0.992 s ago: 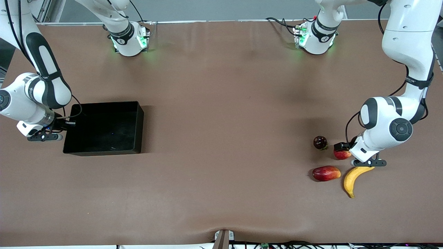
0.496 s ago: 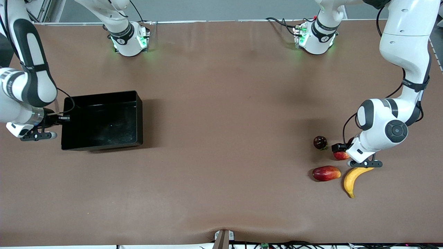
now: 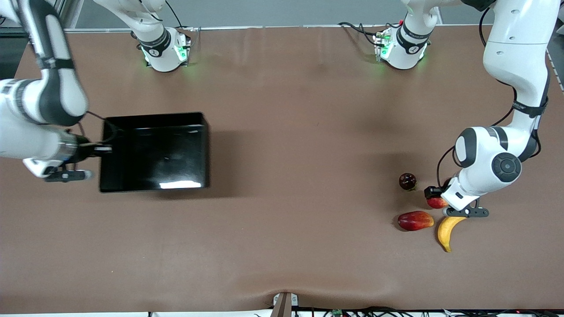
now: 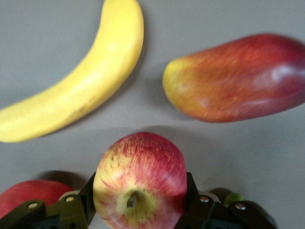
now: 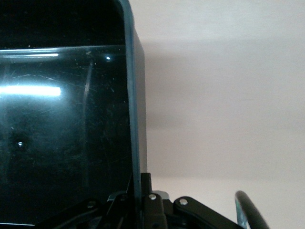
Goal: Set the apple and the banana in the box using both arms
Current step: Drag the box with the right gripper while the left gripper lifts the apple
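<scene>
— Left gripper [image 4: 138, 210]: what do I see?
— Its fingers clamp the apple [image 4: 139, 180], raised over the table beside the banana [image 3: 447, 229] and mango [image 3: 414, 220], toward the left arm's end.
— Right gripper [image 5: 140, 200]?
— I read it closed on the box [image 3: 154, 152] wall, with the box toward the right arm's end, well apart from the fruit.
</scene>
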`<state>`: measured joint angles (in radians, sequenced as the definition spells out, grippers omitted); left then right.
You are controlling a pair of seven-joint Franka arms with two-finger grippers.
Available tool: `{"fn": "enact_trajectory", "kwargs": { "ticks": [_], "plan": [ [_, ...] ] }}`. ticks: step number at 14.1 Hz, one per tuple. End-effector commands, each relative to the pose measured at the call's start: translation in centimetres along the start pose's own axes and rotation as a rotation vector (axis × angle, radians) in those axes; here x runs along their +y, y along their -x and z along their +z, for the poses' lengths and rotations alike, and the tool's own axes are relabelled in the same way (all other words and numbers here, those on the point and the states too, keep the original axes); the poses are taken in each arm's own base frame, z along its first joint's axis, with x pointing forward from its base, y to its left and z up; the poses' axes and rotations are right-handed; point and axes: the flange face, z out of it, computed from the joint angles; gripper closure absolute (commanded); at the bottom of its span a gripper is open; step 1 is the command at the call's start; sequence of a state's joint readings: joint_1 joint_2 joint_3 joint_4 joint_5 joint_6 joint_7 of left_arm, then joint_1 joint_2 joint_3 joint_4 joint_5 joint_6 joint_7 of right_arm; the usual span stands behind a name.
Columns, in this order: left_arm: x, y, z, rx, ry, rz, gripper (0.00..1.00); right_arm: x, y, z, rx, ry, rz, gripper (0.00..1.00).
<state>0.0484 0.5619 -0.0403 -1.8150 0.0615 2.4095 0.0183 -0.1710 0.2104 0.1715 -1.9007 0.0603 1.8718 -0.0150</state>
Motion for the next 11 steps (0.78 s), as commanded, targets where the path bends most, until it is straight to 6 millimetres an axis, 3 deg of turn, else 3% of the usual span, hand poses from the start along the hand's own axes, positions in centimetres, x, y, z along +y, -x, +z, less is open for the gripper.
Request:
{"fn": "enact_trajectory", "kwargs": {
  "ticks": [1, 3, 4, 7, 9, 11],
  "plan": [
    [0.9, 0.4, -6.3, 0.014, -0.008, 0.013, 1.0, -7.3, 0.2, -1.5, 0.023, -0.035, 0.109, 1.0],
    [2.6, 0.9, -10.3, 0.008, -0.002, 0.018, 1.0, -12.6, 0.1, -0.8, 0.042, -0.081, 0.147, 1.0],
    [3.1, 1.4, -12.6, 0.005, -0.004, 0.024, 1.0, -14.1, -0.2, 0.3, 0.046, -0.089, 0.146, 1.0],
    [5.5, 3.2, -17.9, -0.022, -0.007, 0.004, 1.0, -21.5, -0.7, 5.0, 0.084, -0.116, 0.166, 1.0],
    [8.9, 4.1, -19.5, -0.039, -0.002, 0.026, 1.0, -25.8, -0.5, 8.0, 0.091, -0.13, 0.169, 1.0],
    [11.6, 4.6, -19.9, -0.044, 0.008, 0.002, 1.0, -29.4, 0.1, 9.9, 0.122, -0.147, 0.137, 1.0]
  ]
}}
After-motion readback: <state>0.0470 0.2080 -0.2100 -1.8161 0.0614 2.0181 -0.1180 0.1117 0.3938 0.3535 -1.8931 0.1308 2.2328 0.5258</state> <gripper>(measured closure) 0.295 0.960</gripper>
